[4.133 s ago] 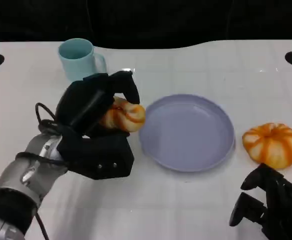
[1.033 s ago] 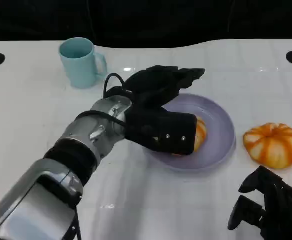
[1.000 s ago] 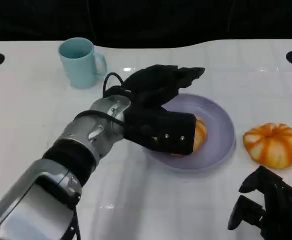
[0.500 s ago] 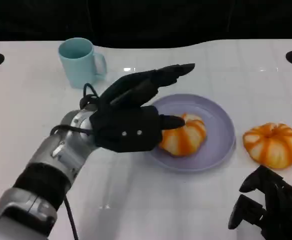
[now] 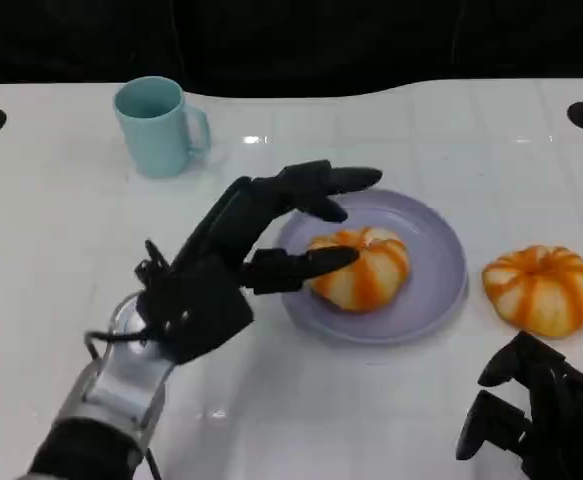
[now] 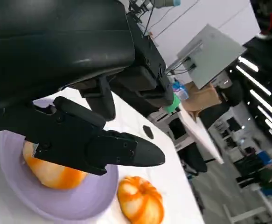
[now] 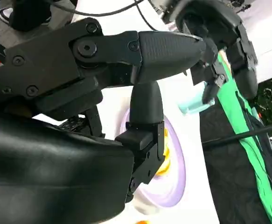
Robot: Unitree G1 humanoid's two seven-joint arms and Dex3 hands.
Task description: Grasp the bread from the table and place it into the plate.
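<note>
**Head view: bread sits in the plate, my left hand spread beside it**

I read the bread (image 5: pixel 358 267) as delivered: it lies inside the plate (image 5: pixel 441 250), a little toward the mug side of centre, upright on its flat base. My left hand (image 5: pixel 233 262) holds nothing, its fingers (image 5: pixel 323 180) apart, one tip well above the bread; I judge it positioned to clear away. A second bread (image 5: pixel 537 287) rests on the table just beyond the plate's far side from the mug (image 5: pixel 155 124). My right hand (image 5: pixel 536 415) waits below that, fingers curled on nothing. I can read no label or writing anywhere.
</note>
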